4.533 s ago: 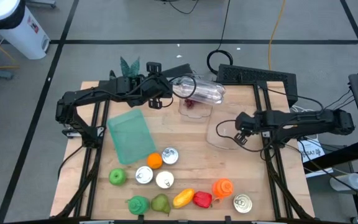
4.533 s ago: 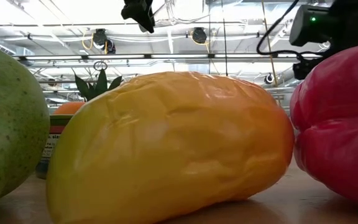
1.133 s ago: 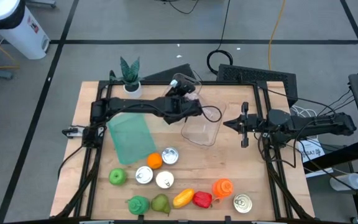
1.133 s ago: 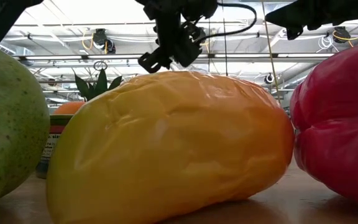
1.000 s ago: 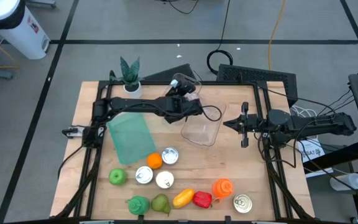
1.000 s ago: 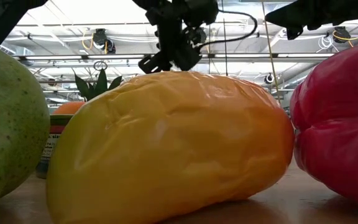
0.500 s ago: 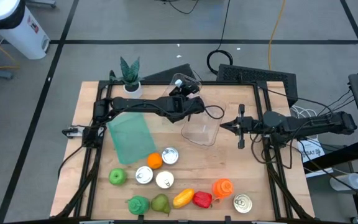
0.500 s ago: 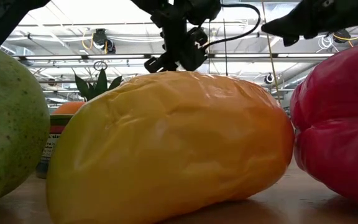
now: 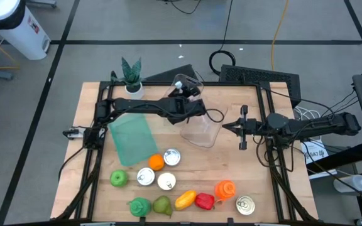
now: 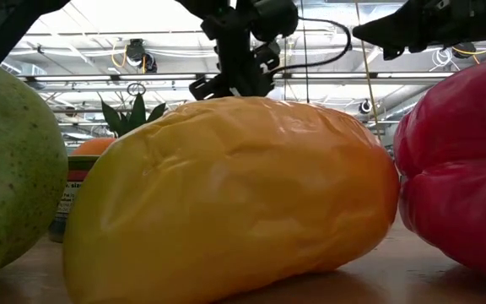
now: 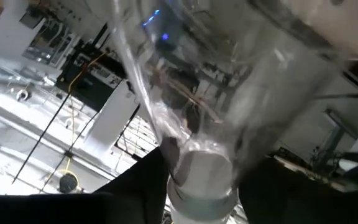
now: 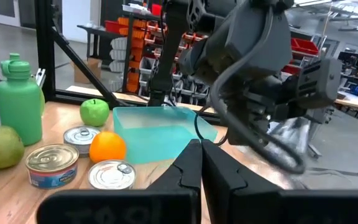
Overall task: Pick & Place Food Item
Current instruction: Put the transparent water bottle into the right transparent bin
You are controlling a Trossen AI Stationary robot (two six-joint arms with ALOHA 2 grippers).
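1. the table (image 9: pixel 256 182) carries the same spread as in the earlier frames; the green tray (image 9: pixel 131 139) and the rows of food at the near edge have not shifted.
2. the left arm has changed most; a few seconds back it was folded toward the far left corner, and now it stretches across to mid-table; the left gripper (image 9: pixel 192 105) sits at the far rim of the clear jar (image 9: pixel 203 130); the jar fills its wrist view (image 11: pixel 216 112), pressed close; it holds the jar up off the table.
3. the right arm reaches in from the right; the right gripper (image 9: pixel 242 127) is closed on nothing, just beside the jar but apart from it; earlier it was at the jar's rim, so it has let go and drawn back, then crept slightly nearer in the last second.
4. the jar is held tilted above mid-table, nudged a little toward the left arm; my reading is that the jar is the item being placed.
5. the food is untouched: the orange (image 9: pixel 156 162), green apple (image 9: pixel 118 179), yellow fruit (image 9: pixel 185 199) and red pepper (image 9: pixel 204 201) lie well apart from both grippers; the jar is already picked up.
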